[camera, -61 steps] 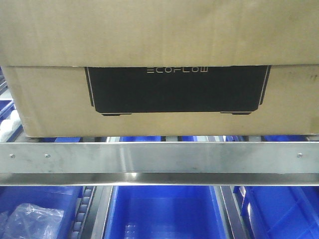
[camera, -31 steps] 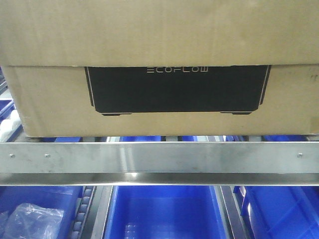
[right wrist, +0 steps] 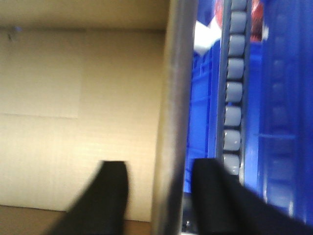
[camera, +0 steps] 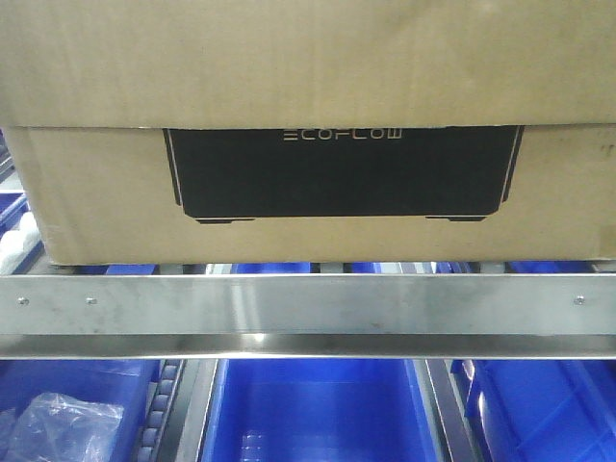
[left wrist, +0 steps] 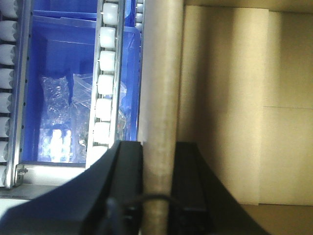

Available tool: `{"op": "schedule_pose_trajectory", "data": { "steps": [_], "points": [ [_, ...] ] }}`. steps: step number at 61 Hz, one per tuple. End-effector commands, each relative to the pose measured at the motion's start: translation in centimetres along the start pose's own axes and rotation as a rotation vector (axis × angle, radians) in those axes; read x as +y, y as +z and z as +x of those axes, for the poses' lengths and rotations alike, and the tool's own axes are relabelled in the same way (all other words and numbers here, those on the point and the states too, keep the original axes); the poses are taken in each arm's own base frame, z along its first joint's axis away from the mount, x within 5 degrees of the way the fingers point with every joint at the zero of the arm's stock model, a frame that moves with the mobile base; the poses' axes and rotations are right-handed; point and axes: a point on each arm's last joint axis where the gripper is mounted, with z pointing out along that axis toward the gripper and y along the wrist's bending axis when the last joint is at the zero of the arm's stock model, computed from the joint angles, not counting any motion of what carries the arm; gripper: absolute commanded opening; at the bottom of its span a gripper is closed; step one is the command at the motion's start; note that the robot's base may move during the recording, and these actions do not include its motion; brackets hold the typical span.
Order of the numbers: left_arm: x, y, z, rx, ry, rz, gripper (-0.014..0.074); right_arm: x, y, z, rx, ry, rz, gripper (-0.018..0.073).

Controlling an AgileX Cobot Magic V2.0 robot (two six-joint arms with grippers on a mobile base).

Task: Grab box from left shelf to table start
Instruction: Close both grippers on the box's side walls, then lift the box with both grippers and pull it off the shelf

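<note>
Cardboard box (camera: 96, 192), black panel (camera: 342, 183) (reads ECOFLOW)

Brightly lit; right wrist view blurred; shelf rail (camera: 308, 306) glints.

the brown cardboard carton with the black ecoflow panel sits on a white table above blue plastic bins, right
No table: the front view shows the brown cardboard carton resting on the metal shelf behind its brushed-steel rail, above blue plastic bins.
</note>
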Motion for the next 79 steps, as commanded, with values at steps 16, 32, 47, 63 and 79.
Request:
{"op": "schedule_pose_trajectory", "data": {
  "steps": [16, 32, 47, 63, 79],
  "points": [
    [0.19, -2.76, -0.92, -0.119, -0.018, 0.030, -0.0085, 0.48, -2.69, -1.12, -0.121, -0.005, -0.008, 0.0015],
    [0.19, -2.76, -0.92, -0.119, -0.018, 0.030, -0.0085, 0.48, -2.65, -1.13, -0.121, -0.005, -0.007, 0.0018],
    [0.19, -2.76, -0.92, -0.119, -0.018, 0.030, -0.0085, 0.48, -2.66, -1.12, -0.120, -0.005, -0.008, 0.0018],
    [0.18, -2.69, -0.92, -0.117, -0.018, 0.030, -0.0085, 0.54, -2.66, -1.13, -0.121, -0.001, -0.015, 0.0018],
    [0.14, -2.59, -1.20, -0.145, -0.020, 0.032, -0.0085, 0.54, -2.83, -1.47, -0.163, 0.000, -0.013, 0.0018]
  ]
}}
